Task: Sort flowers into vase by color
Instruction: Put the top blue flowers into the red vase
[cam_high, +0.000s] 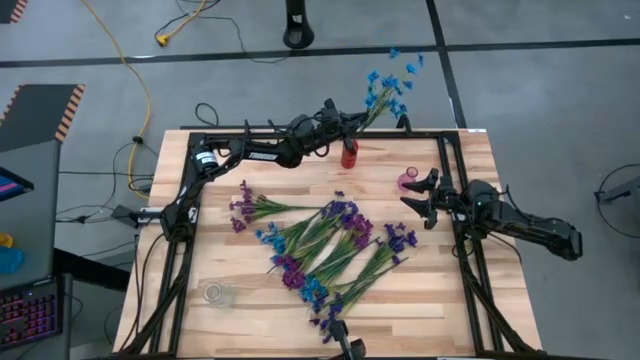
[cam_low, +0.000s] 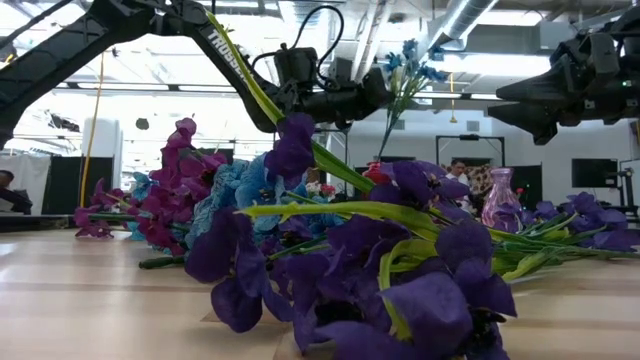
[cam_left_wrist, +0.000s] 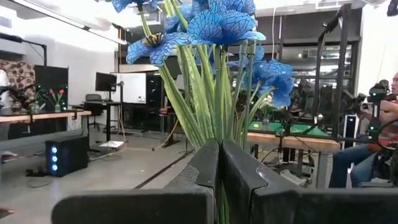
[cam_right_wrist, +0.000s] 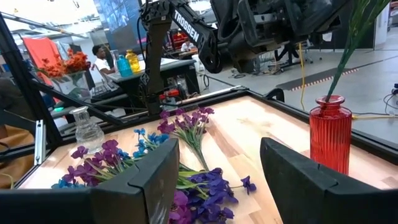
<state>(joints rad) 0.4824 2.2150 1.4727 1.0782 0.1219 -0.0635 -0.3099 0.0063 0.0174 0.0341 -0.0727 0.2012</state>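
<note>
high view: left gripper (cam_high: 352, 122) is clamping a blue bunch (cam_high: 388, 88) over the red vase (cam_high: 349, 154); loose flowers (cam_high: 325, 250) are lying mid-table; right gripper (cam_high: 417, 198) is hovering, jaws wide, beside the pink vase (cam_high: 408, 181). left wrist view: fingers (cam_left_wrist: 239, 171) are pinching green stems (cam_left_wrist: 211, 109). right wrist view: jaws are gaping, holding nothing.

Left gripper (cam_left_wrist: 219, 163), frame centre-bottom: fingers (cam_left_wrist: 202, 165) closed on green stems; blue flowers (cam_left_wrist: 211, 31) fill upper centre.
</note>
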